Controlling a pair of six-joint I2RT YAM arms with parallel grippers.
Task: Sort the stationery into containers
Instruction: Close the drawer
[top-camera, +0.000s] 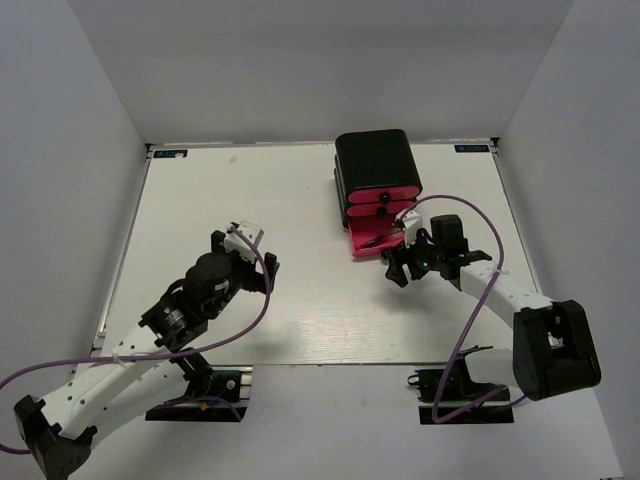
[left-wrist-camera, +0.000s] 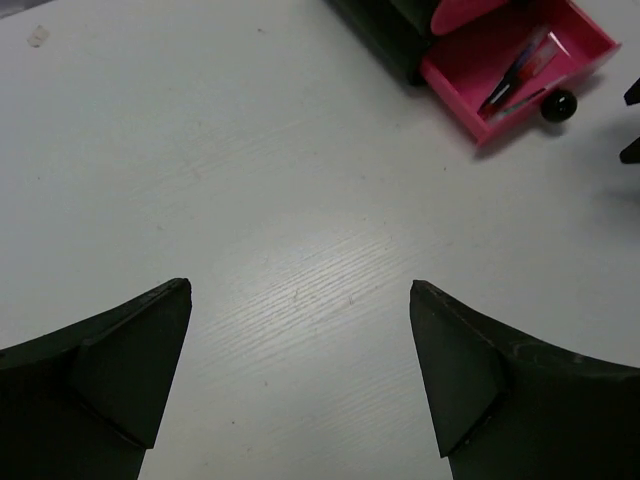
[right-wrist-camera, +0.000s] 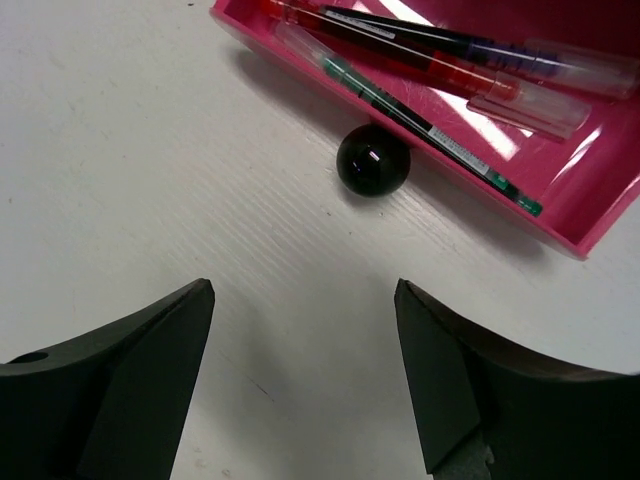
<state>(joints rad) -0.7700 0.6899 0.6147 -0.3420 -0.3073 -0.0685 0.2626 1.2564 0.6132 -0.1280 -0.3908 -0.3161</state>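
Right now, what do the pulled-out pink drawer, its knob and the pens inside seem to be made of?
Pink drawer: likely moulded plastic with a glossy finish; its floor carries bright reflections.
Knob: a hard, polished black ball, probably plastic, showing small sharp highlights.
Pens: thin plastic barrels, clear or translucent, since the coloured cores show through; the caps look frosted.

White table top (top-camera: 300, 200) with faint wood grain, plain pale grey walls (top-camera: 60, 150) on three sides, even light
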